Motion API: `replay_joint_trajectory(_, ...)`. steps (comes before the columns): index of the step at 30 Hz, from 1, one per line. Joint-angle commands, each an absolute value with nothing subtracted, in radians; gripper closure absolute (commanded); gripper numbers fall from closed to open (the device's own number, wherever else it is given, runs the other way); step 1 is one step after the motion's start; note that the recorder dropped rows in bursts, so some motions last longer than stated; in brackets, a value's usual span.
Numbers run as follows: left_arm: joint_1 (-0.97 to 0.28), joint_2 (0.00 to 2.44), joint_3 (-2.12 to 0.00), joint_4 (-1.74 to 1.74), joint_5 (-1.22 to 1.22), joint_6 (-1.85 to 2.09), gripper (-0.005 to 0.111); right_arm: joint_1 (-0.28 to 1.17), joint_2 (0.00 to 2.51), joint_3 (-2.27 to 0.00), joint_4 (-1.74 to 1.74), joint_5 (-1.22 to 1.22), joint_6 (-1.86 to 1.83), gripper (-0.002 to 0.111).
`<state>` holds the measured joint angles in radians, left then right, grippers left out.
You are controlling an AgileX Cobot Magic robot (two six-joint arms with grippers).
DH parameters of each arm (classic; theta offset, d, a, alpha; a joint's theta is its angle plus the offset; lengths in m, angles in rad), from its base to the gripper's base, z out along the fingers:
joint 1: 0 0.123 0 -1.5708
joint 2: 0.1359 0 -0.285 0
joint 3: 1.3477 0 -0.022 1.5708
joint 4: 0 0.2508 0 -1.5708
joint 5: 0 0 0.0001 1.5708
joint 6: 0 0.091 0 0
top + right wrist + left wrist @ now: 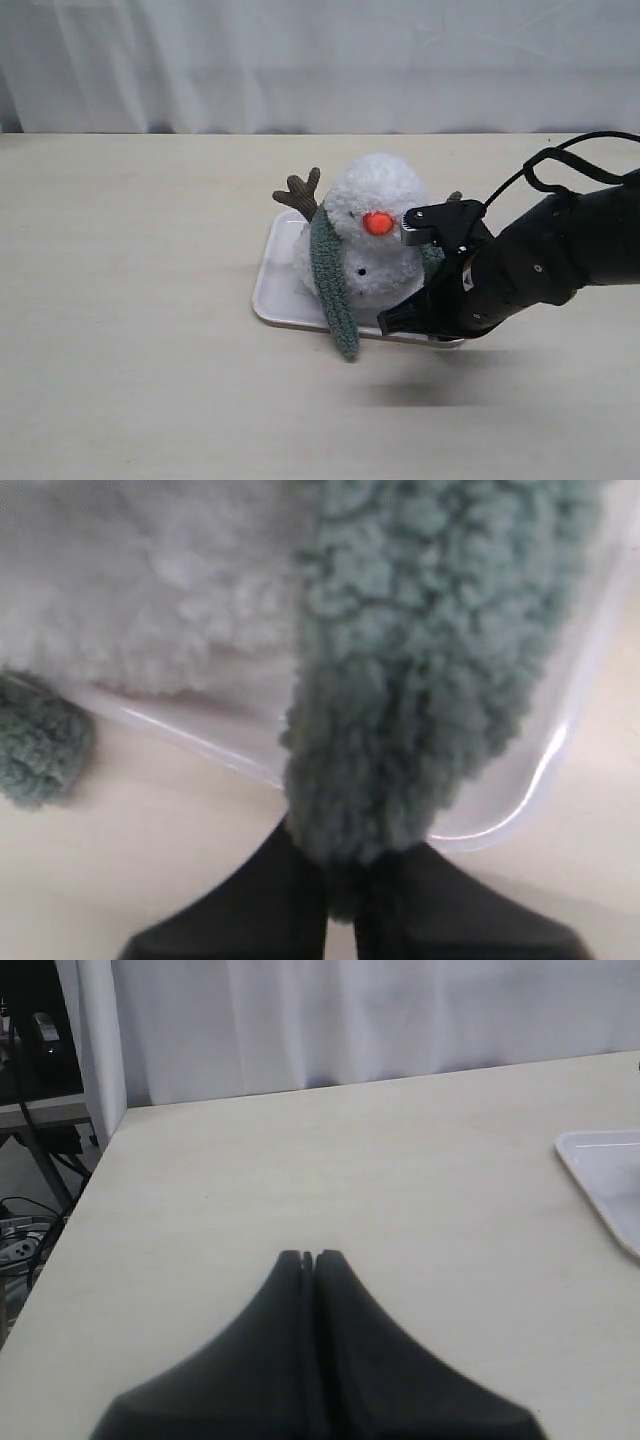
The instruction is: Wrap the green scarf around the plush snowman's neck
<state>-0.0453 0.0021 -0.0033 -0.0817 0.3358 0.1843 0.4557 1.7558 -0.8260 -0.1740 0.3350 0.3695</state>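
Clearly soft going: the scarf (pixel 333 285) is a light, limp knitted strip that will sag and fold wherever it is unsupported, and its fuzzy rib should cling to plush rather than slide. The snowman (pixel 375 215) sits on a white tray (pixel 268 285) mid-tabletop (pixel 150 380). I judge it light enough to topple if the scarf is tugged hard. One scarf end hangs past the tray rim at the snowman's 7 o'clock. The other, at its 4 o'clock, is pinched between the closed jaws of the right tool (pixel 342 900). Gripping near the tip looks right, since it leaves the length free to lay across the neck (pixel 372 246). The left tool (pixel 309 1260) is closed on nothing, over bare tabletop.
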Motion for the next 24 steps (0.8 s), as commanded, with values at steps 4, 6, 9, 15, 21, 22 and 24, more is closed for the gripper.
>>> replay_joint_trajectory(4,-0.042,0.000,0.000,-0.081,0.323,0.181,0.107,0.456,1.748,-0.823,0.161,0.348,0.037,0.104)
replay_joint_trajectory(6,-0.042,0.000,0.000,-0.081,0.323,0.181,0.107,0.456,1.748,-0.823,0.232,0.346,-0.031,0.104)
replay_joint_trajectory(9,-0.042,0.000,0.000,-0.081,0.323,0.181,0.107,0.456,1.749,-0.823,0.296,0.330,-0.081,0.104)
replay_joint_trajectory(15,-0.042,0.000,0.000,-0.081,0.323,0.181,0.107,0.456,1.749,-0.823,0.315,0.275,-0.086,0.104)
replay_joint_trajectory(21,-0.042,0.000,0.000,-0.081,0.323,0.181,0.107,0.456,1.773,-0.823,0.384,0.230,-0.098,0.104)
replay_joint_trajectory(22,-0.042,0.000,0.000,-0.081,0.323,0.181,0.107,0.456,1.783,-0.823,0.384,0.230,-0.098,0.104)
replay_joint_trajectory(24,-0.042,0.000,0.000,-0.081,0.323,0.181,0.107,0.456,1.805,-0.823,0.384,0.230,-0.098,0.104)
